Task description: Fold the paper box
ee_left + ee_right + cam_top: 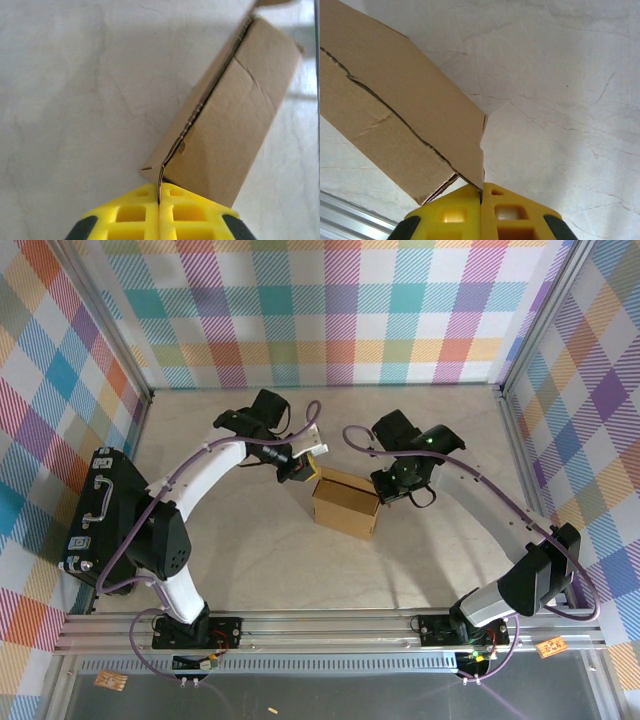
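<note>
The paper box (pixel 345 505) is sitting near the middle of the table (pixel 250 570), between the two arms and already standing up as a partly formed, squarish shell. The left gripper (pixel 297 472) is meeting it at its far-left corner and the right gripper (pixel 392 487) at its right side.

In the left wrist view, the left gripper (pixel 159 197) is pinching a thin cardboard edge, its yellow jaws pressed together on the sheet with no gap showing. In the right wrist view, the right gripper (pixel 481 195) is clamping the box's corner edge in the same way. Holding opposite ends like this is probably steadying the light shell so that the loose panels can be pressed together without the box sliding away.

The box (pixel 235 115) is plain brown kraft card, matte and slightly fibrous, with crisp creases. A dark, slightly jagged seam is running along the box (pixel 405 115) where two panels are meeting without quite closing, so the folding looks unfinished. The table surface is pale and marbled with fine, crack-like veins.

A black hard case (pixel 100 515) is lying well apart at the left edge.
</note>
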You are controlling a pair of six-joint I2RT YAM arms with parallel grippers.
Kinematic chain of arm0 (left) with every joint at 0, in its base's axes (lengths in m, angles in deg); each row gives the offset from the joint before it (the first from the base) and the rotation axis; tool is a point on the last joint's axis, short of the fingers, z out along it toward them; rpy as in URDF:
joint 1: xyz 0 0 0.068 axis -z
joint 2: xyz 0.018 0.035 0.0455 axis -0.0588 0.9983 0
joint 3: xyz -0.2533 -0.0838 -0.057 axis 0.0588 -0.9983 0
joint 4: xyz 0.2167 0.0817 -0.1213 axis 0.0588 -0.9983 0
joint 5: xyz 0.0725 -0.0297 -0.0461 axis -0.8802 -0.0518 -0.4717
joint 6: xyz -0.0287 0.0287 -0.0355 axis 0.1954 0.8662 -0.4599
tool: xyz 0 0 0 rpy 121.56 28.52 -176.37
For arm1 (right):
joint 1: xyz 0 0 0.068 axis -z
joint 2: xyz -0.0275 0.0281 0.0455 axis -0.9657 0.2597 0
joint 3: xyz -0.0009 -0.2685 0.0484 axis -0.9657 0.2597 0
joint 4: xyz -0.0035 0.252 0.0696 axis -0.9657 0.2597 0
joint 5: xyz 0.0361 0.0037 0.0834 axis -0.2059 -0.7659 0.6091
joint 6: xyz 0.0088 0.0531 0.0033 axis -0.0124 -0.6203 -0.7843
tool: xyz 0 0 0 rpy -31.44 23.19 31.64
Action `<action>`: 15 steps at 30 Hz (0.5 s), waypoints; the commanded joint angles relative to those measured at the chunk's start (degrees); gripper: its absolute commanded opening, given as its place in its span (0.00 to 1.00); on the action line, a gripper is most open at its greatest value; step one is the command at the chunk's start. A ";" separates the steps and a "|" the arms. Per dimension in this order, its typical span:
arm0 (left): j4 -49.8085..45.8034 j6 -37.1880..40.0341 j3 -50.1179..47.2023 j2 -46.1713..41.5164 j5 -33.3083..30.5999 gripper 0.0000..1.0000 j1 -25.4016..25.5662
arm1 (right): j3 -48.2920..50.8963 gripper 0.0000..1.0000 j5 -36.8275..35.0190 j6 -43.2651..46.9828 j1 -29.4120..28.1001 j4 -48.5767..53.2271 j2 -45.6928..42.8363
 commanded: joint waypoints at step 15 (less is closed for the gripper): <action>17.70 -55.99 -16.81 -15.70 -37.21 0.03 10.27 | 1.49 0.06 -8.29 -29.94 -2.04 -9.08 -2.62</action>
